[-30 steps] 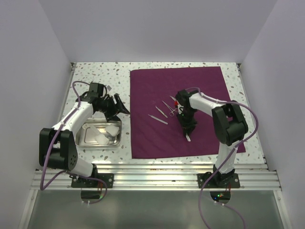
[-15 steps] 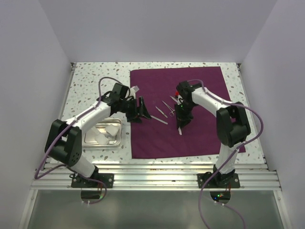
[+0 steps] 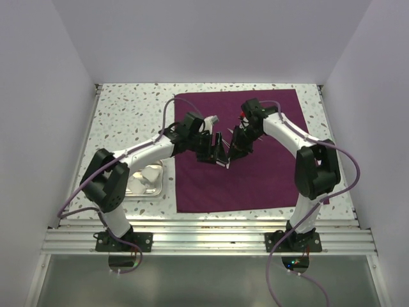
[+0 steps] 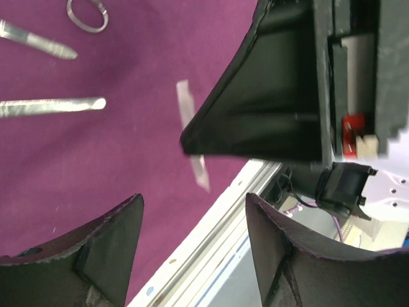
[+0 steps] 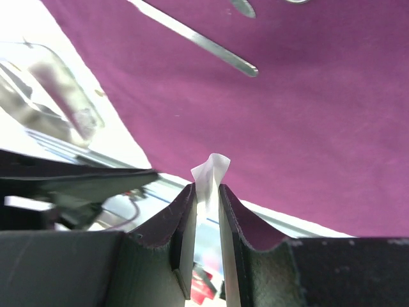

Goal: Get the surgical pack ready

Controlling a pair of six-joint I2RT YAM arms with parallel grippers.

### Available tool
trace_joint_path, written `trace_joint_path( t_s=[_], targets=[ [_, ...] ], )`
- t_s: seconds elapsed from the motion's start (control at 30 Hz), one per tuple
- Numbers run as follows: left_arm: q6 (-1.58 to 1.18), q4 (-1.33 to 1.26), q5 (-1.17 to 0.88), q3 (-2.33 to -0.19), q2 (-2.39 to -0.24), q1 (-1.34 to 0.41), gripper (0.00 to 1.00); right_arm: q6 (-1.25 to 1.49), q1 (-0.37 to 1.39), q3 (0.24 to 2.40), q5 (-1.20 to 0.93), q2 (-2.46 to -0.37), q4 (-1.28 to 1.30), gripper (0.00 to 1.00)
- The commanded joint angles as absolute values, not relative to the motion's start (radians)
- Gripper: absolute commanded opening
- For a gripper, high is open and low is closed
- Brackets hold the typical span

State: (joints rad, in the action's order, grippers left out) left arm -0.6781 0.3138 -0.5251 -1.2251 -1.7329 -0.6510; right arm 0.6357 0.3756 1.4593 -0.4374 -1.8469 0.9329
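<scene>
My right hand is clamped on a small piece of white gauze. The two fingers sit nearly together, and a folded tuft of the gauze pokes out past their tips. The piece is held clear of the surface, above the dark-purple cloth that lies flat on the bench.

My left hand is spread wide and holds nothing. I see bare cloth and the bench edge through the gap between its fingers. From the overhead camera, both hands meet over the middle-left part of the cloth, tips pointed toward each other and very close. I can't tell from that view whether they touch. On the left wrist camera the gauze shows as a thin pale strip at the tip of the right hand. It hangs ahead of the open left fingers, not between them.

The tweezers lie flat on the cloth just beside the meeting point. One finger ring of the scissors shows beyond them, also on the cloth.

The steel tray sits on the bare bench just off the cloth's left edge, partly hidden under my left arm. More white gauze squares are inside it.
</scene>
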Motion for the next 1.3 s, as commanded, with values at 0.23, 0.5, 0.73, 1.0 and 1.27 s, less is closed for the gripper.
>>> trace_joint_path(
  t_s=[0.23, 0.5, 0.73, 1.0, 1.27],
  targets=[
    [-0.643, 0.334, -0.405, -1.342, -1.808, -0.689, 0.61, 0.761, 0.379, 1.471, -0.482, -1.756, 0.894, 0.24],
    [-0.647, 0.333, -0.4, -1.374, -1.851, -0.701, 0.45, 0.776, 0.379, 1.436, -0.489, -1.736, 0.882, 0.24],
    [-0.65, 0.305, -0.439, -1.37, -1.858, -0.703, 0.15, 0.778, 0.38, 1.427, -0.492, -1.736, 0.873, 0.24],
    [-0.621, 0.445, -0.307, -1.371, -1.823, -0.693, 0.15, 0.626, 0.38, 1.471, -0.347, -1.799, 0.956, 0.44],
    [-0.614, 0.569, -0.23, -1.226, -1.7, -0.569, 0.31, 0.391, 0.517, 1.565, -0.151, -1.924, 1.025, 0.64]
  ],
)
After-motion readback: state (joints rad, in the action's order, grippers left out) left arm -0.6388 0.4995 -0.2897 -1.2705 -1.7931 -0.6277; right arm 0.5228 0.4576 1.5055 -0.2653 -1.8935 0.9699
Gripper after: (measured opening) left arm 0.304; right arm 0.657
